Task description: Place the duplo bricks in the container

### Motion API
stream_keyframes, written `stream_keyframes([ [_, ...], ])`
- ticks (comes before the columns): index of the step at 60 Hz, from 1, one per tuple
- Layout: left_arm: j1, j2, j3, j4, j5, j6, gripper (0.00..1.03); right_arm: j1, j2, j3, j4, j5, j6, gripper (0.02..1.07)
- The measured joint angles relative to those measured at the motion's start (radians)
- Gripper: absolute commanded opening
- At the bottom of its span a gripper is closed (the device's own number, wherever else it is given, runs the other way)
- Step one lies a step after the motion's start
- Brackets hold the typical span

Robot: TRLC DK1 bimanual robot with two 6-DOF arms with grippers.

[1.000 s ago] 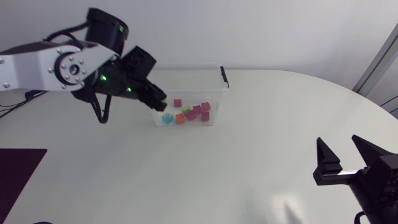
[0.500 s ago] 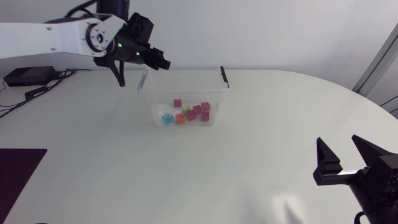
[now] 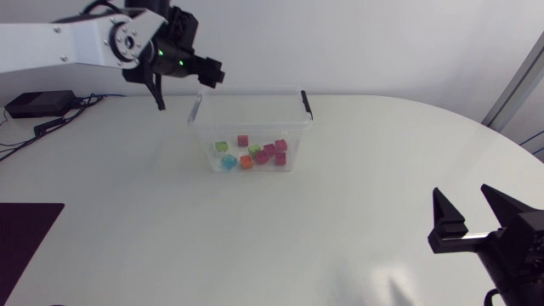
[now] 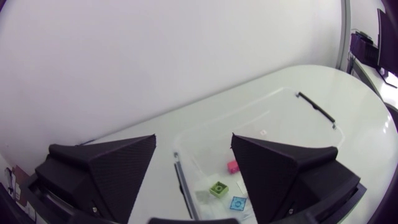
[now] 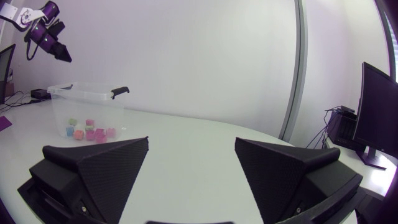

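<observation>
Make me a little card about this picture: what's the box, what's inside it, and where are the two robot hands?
Box: clear plastic container with black handles, standing on the white table
Inside: several duplo bricks in green, blue, orange and pink
Left gripper: open, empty, up above the container's far left corner
Right gripper: open, empty, far from the container, near the table's edge

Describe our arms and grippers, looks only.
The left arm has white links, black joints, a silver round joint cap, green lights and a black cable on top. The left gripper and right gripper are matte black, with two broad wedge-shaped fingers each.
</observation>
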Motion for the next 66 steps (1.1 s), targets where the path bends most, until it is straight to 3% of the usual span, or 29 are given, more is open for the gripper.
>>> stream_keyframes([
  [9, 0.005, -0.154, -0.052, 0.002, -0.060, 0.003, 0.98, 0.000, 0.000, 0.000, 0.000, 0.000, 0.000, 1.03],
  [20, -0.006, -0.416, -0.292, 0.042, -0.146, 0.024, 0.98, 0.000, 0.000, 0.000, 0.000, 0.000, 0.000, 1.03],
  [37, -0.039, -0.844, -0.555, 0.023, -0.172, -0.001, 0.98, 0.000, 0.000, 0.000, 0.000, 0.000, 0.000, 1.03],
  [66, 0.047, -1.417, -0.764, 0.005, -0.190, 0.027, 0.98, 0.000, 0.000, 0.000, 0.000, 0.000, 0.000, 1.03],
])
